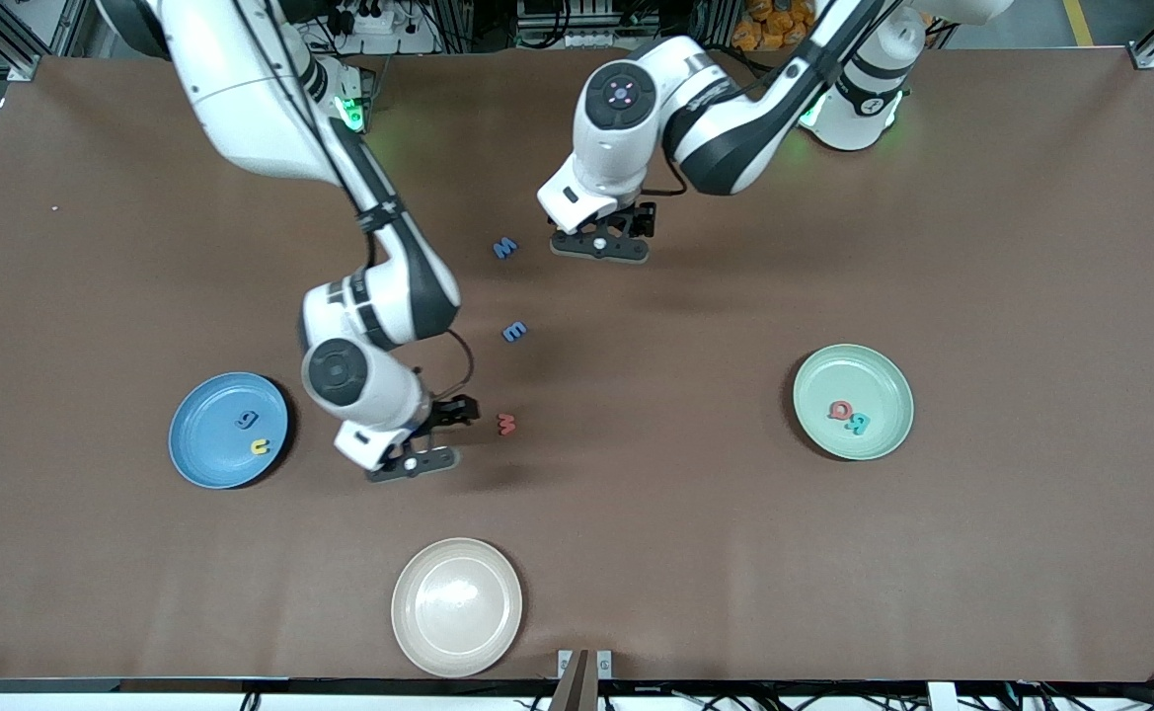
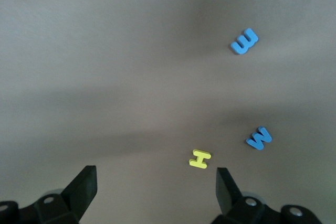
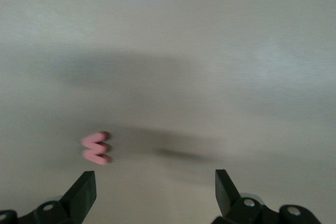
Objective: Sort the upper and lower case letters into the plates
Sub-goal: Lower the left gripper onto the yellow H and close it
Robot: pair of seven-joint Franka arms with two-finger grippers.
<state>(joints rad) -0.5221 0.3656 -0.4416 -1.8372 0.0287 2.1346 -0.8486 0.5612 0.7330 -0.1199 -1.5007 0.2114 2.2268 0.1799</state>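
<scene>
My left gripper [image 1: 601, 245] hangs open over a yellow H [image 2: 199, 158], which lies close to one fingertip [image 2: 224, 179] in the left wrist view; the front view hides the H. A blue M [image 1: 505, 247] lies beside it, also seen in the left wrist view [image 2: 259, 138]. A blue m [image 1: 514, 332] lies nearer the front camera, also seen in the left wrist view [image 2: 244, 41]. My right gripper [image 1: 414, 456] is open and empty over the table between the sky blue plate [image 1: 203, 459] and a red-pink w [image 1: 506, 424], which the right wrist view [image 3: 96, 148] also shows. The blue plate holds g [image 1: 246, 420] and u [image 1: 260, 446]. The mint plate [image 1: 878, 370] holds Q [image 1: 840, 409] and R [image 1: 858, 425].
A beige-cream plate [image 1: 456, 606] sits empty by the table's front edge. Both arms reach over the middle of the brown table.
</scene>
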